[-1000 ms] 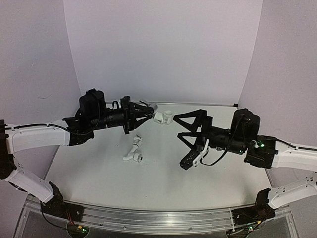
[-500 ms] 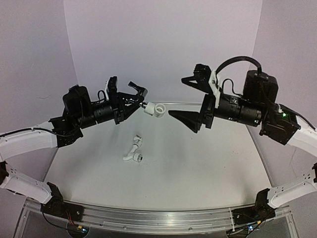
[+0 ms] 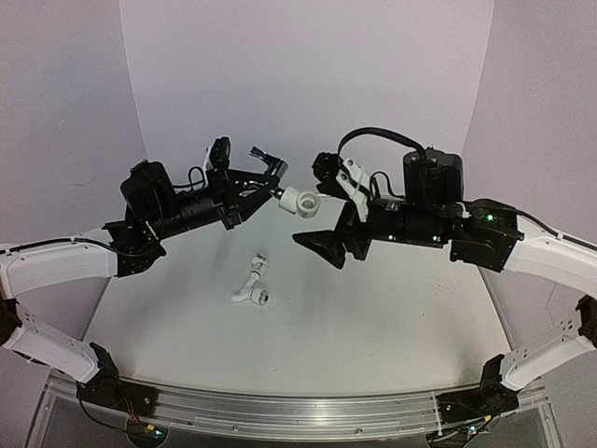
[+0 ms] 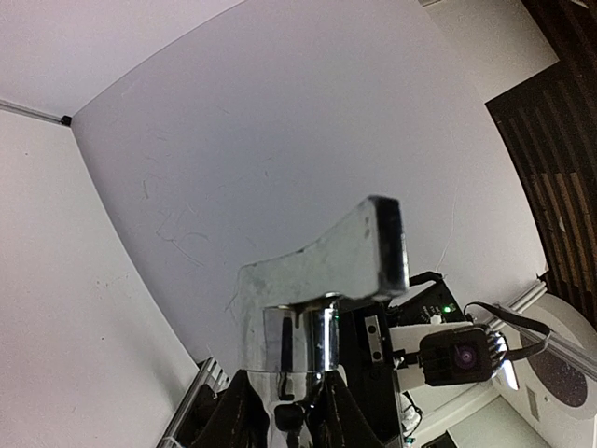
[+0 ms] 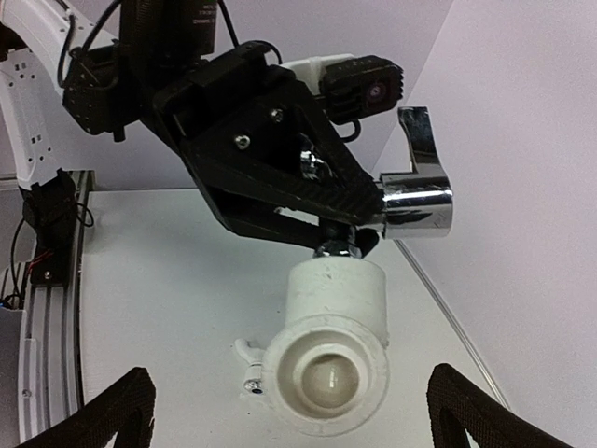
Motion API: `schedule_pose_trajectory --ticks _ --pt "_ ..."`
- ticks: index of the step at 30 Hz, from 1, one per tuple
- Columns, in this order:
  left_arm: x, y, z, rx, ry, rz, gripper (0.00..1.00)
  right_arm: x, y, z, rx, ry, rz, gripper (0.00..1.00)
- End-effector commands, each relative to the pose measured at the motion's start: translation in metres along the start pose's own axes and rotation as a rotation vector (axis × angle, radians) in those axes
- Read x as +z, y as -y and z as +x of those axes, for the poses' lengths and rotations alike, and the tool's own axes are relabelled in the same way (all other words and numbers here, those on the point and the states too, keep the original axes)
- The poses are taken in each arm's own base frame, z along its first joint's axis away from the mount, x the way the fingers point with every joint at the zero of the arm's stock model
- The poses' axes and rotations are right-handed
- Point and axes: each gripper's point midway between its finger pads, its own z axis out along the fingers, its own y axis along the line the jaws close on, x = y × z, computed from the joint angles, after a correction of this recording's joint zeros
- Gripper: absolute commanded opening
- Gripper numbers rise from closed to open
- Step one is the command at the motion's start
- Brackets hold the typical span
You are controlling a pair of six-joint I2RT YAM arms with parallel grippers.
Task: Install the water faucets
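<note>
Chrome tap (image 5: 417, 201) is pinched in my left gripper (image 3: 272, 192), jaws closed on its body, lifted well above the table (image 3: 373, 308). The white elbow (image 5: 331, 359) sits on the tap's stem, its open mouth facing the right wrist camera. My right gripper (image 3: 315, 205) is spread wide and holds nothing. Its fingers stand either side of the elbow, not touching it. The bent pipe (image 3: 252, 285) lies on the table below, apart from all this.

Risks as I judge them: the elbow is round and smooth, so if the right jaws close off-centre it may slip sideways or cock on the thread. From these views I cannot tell how far the thread is engaged, perhaps only a turn. A nudge could knock the elbow off, and it would drop to the table. Twisting with the arms out of line could cross the thread, or spin the tap in the left grip on slick metal.
</note>
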Motion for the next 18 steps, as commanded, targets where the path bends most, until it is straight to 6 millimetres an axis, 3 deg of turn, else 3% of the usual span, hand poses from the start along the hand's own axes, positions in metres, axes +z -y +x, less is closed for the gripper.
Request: schedule_pose_trajectory --ticks 1,10,18 --pt "0.0 0.044 -0.013 0.061 0.023 0.155 0.0 -0.004 0.018 -0.021 0.02 0.065 0.09 0.9" --pt "-0.001 0.045 -0.01 0.077 0.019 0.166 0.0 -0.003 0.016 -0.032 0.144 0.097 0.055 0.53" --pt "-0.002 0.041 -0.006 0.123 0.002 0.144 0.0 -0.008 0.035 -0.045 0.346 0.141 0.034 0.45"
